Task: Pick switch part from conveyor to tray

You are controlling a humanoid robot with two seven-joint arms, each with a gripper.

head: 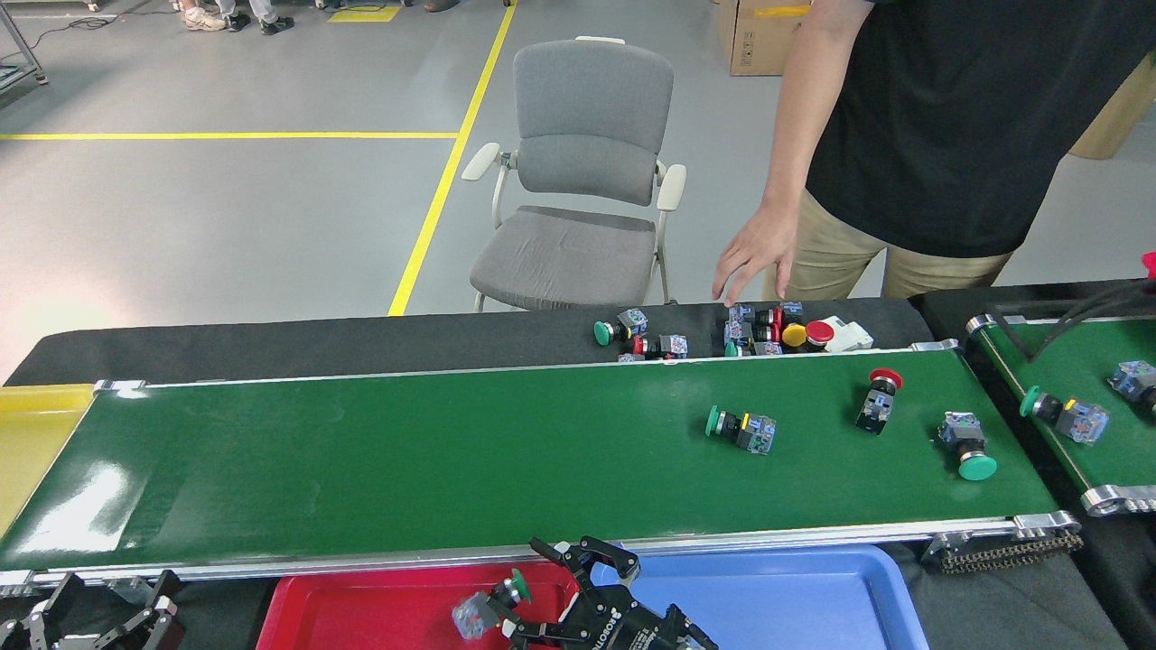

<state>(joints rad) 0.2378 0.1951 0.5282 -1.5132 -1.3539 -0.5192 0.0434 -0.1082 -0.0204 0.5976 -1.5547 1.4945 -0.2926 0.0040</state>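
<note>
The conveyor (361, 451) runs across the middle of the head view. Three switch parts lie on its right half: a green-capped one (741, 429), a red-capped one (878, 399) and another green-capped one (966, 444). My right gripper (533, 591) is at the bottom edge, below the belt's near rail, fingers pointing left and spread wide. A blurred green-capped switch part (492, 609) sits at its fingertips over the red tray (361, 614), with no finger visibly pressing it. The blue tray (795, 596) lies beside it. My left gripper (95, 614) rests at the bottom left, open and holding nothing.
A person stands behind the belt, one hand (754, 262) hovering over a pile of switch parts (759, 329) on the black cloth. A shorter belt (1066, 361) at the right carries more parts. A yellow tray (36, 433) is at the left end, a grey chair (578, 181) behind.
</note>
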